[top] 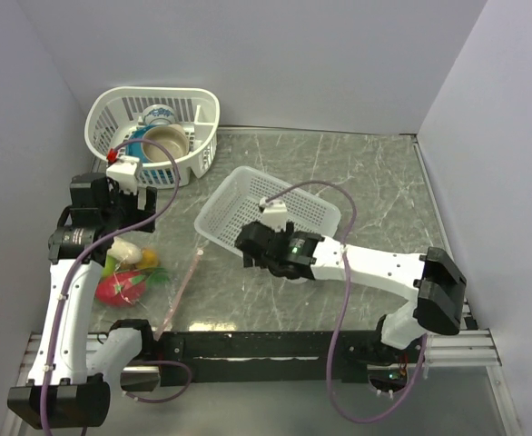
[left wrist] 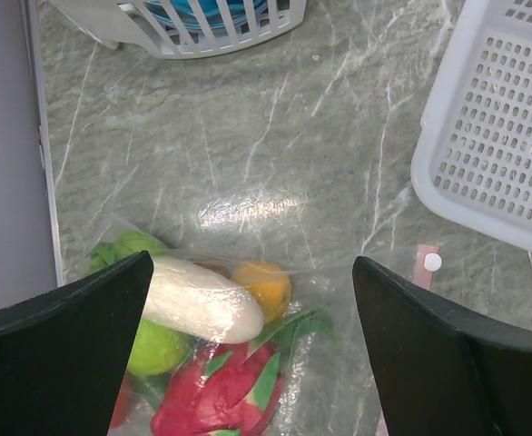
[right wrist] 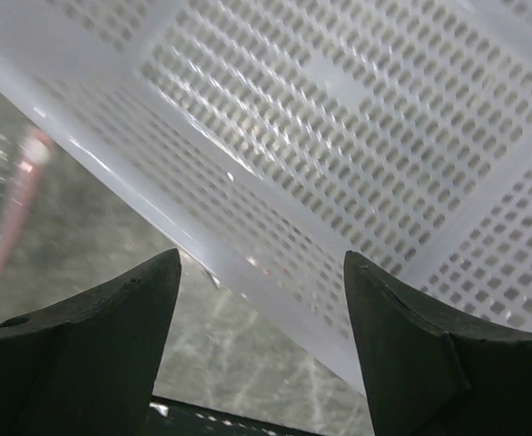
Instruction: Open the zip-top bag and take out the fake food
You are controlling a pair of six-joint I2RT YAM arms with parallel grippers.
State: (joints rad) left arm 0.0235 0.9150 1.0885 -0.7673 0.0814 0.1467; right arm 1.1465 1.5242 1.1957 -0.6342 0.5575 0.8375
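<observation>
Two arms over a grey veined bench (top: 375,182), bases at the near edge. Far left, a rounded white basket (top: 207,150) with bowls and a cup inside. At centre, a rectangular mesh basket (top: 213,216), set at an angle. Just beside its near rim, the right tool (right wrist: 263,256), fingers apart, nothing between them; touching the rim or not, cannot tell. Over the near-left bench, the left tool (left wrist: 252,263), spread wide, gripping nothing. Directly below it, flat on the bench beside the left arm, the zip-top bag (top: 157,277). Under its clear film, the fake food (top: 121,289): pink-red dragon fruit (left wrist: 221,395), white oblong (left wrist: 202,302), green round (left wrist: 152,347), orange (left wrist: 266,286). Along the bag's right edge, a pale pink zipper strip (top: 182,282) running toward the near edge; sealed or open, cannot tell.
</observation>
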